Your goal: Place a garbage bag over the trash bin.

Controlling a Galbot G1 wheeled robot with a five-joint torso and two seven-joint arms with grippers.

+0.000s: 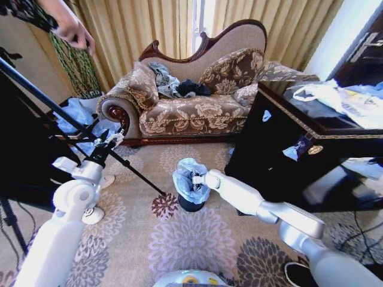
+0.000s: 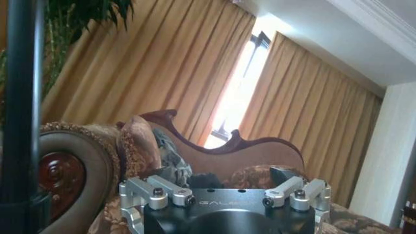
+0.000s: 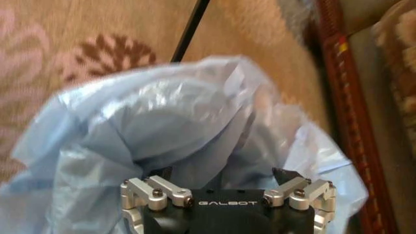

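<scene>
On the patterned carpet in front of the sofa (image 1: 197, 89) stands the trash bin (image 1: 190, 204), with the garbage bag (image 1: 188, 178) bunched over its mouth — black wall exposed below the plastic. The right gripper (image 1: 197, 179) sits at the bag on the side away from the sofa; its fingertips show against the film, and they are apart. The left gripper (image 1: 111, 139) is raised beside the tripod leg (image 1: 90, 134), well apart from the bin and aimed toward the sofa — fingers open. Step in hand: apparently seating the bag. Next move calls for withdrawing the right gripper from the bag.
</scene>
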